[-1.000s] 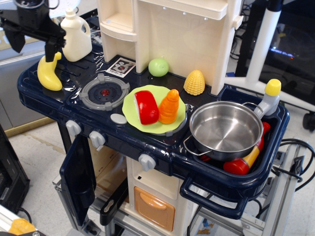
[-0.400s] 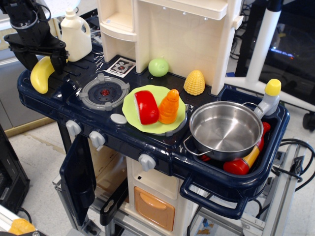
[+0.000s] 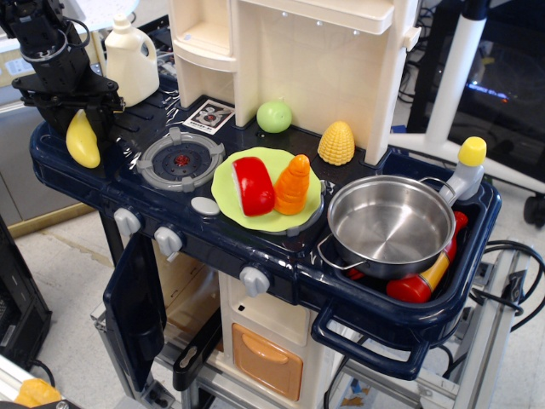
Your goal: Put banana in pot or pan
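Note:
The yellow banana is at the far left edge of the toy kitchen counter, nearly upright, with its upper end between my fingers. My gripper comes down from the top left and is shut on the banana's top. Whether the banana's lower end touches the counter I cannot tell. The shiny steel pot sits in the sink recess at the right, empty, far from the gripper.
Between banana and pot lie a grey burner and a lime-green plate with a red piece and an orange carrot. A corn cob, green ball and white jug stand behind. Bottles lie beside the pot.
My gripper has come down and closed around the banana's top. The banana swung from lying on the counter, to tilted left, to nearly upright under the gripper.

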Robot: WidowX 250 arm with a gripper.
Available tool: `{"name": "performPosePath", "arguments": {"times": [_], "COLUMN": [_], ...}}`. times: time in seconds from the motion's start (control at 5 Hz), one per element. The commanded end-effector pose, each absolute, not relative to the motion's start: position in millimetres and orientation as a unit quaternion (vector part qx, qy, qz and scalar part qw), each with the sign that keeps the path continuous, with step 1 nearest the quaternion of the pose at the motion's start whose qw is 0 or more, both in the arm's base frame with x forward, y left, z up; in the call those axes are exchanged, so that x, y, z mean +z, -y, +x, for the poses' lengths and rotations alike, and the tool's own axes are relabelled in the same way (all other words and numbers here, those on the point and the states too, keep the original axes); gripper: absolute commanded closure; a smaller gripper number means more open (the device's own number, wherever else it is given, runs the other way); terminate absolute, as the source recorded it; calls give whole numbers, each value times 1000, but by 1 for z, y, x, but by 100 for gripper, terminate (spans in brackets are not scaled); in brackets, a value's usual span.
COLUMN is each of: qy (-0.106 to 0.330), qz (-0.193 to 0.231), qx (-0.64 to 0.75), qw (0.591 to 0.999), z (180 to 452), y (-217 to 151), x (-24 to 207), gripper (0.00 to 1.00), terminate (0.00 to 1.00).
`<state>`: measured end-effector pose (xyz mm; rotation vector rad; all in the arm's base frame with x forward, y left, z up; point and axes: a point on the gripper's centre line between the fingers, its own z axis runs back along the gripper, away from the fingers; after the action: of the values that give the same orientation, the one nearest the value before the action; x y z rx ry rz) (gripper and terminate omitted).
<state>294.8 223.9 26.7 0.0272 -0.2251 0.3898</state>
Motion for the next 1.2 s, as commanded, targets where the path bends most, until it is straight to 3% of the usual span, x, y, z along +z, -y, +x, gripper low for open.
{"name": "performPosePath", "arguments": {"times": [0.0, 0.2, 0.4, 0.8, 1.0], "qy": [86, 70, 66, 80, 84], "qz": [52, 60, 61, 55, 72], "qx": [193, 231, 274, 330, 329], "qw": [976, 969, 958, 939, 938], "z": [298, 302, 304, 312, 320], "y": [-195, -146, -97, 3, 53], "x": [121, 157, 167, 161, 158], "gripper": [100, 100, 100, 100, 100], "terminate": [0, 0, 0, 0, 0]}}
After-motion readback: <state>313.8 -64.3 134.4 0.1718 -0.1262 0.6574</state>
